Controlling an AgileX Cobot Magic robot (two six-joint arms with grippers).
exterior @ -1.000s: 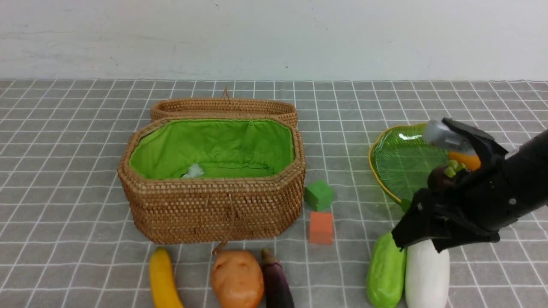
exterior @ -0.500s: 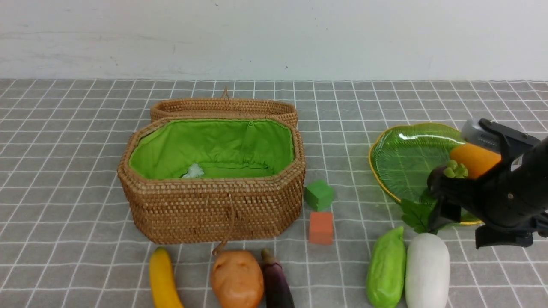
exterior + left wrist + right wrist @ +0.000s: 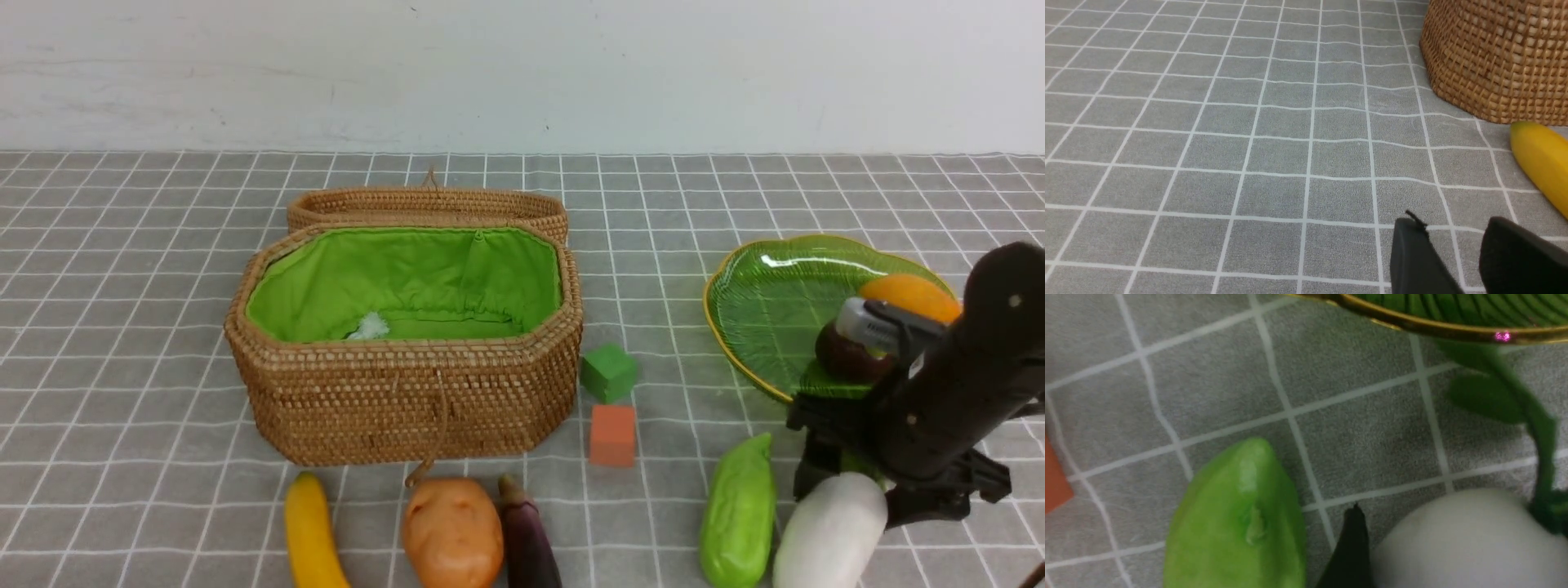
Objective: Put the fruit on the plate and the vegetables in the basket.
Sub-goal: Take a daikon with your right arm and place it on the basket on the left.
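Note:
My right gripper (image 3: 865,494) is down over the leafy end of the white radish (image 3: 829,531) at the front right and is open around it; the radish lies tilted. In the right wrist view one dark finger (image 3: 1351,547) presses beside the radish (image 3: 1466,539); the other finger is hidden. The pale green gourd (image 3: 739,510) lies just left of it. The mango (image 3: 910,296) and mangosteen (image 3: 841,355) sit on the green plate (image 3: 718,327). The banana (image 3: 310,531), potato (image 3: 451,531) and eggplant (image 3: 526,539) lie before the open basket (image 3: 408,400). My left gripper (image 3: 1453,222) is open, empty, low over the cloth near the banana (image 3: 1541,163).
A green cube (image 3: 608,371) and an orange cube (image 3: 612,434) stand between basket and plate. The basket's lid leans behind it. The plate's gold rim (image 3: 1433,326) is close above the radish's leaves (image 3: 1535,428). The basket wall (image 3: 1498,57) is well ahead of the left gripper.
My right arm has swung back off the plate and dropped onto the radish's leafy end. The radish has tilted, its top shifted right. The mangosteen and mango stay on the plate.

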